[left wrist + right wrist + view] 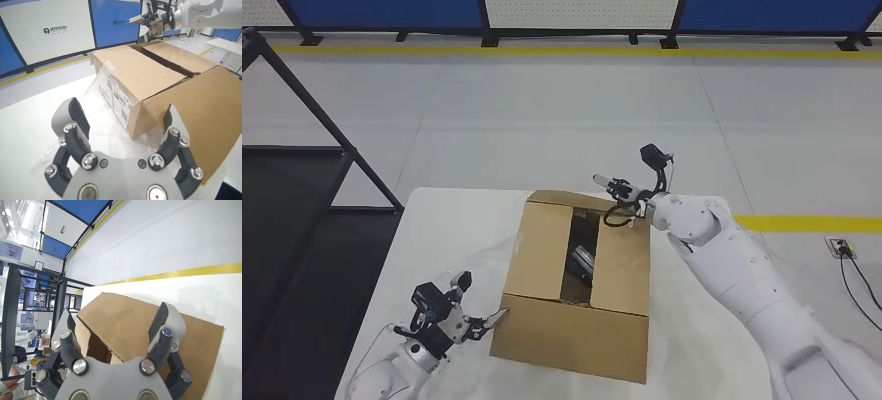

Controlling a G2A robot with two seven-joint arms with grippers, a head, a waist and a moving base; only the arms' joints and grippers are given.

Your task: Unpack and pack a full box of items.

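Observation:
A brown cardboard box (542,260) stands in the middle of the white table (442,230), its two long top flaps nearly meeting with a narrow gap between them. Through the gap I glimpse dark items (583,262) inside. My left gripper (480,322) sits open near the table's front left, just beside the box's near corner (132,132), with nothing between its fingers. My right gripper (614,186) hovers open over the box's far end (117,321), above a folded-out end flap (198,332), and is empty. It also appears beyond the box as the right gripper (143,19).
A clear strip of peeled tape (98,81) hangs off the box's labelled side and trails onto the table. A black metal frame (302,130) stands left of the table. Yellow floor lines (802,224) run behind.

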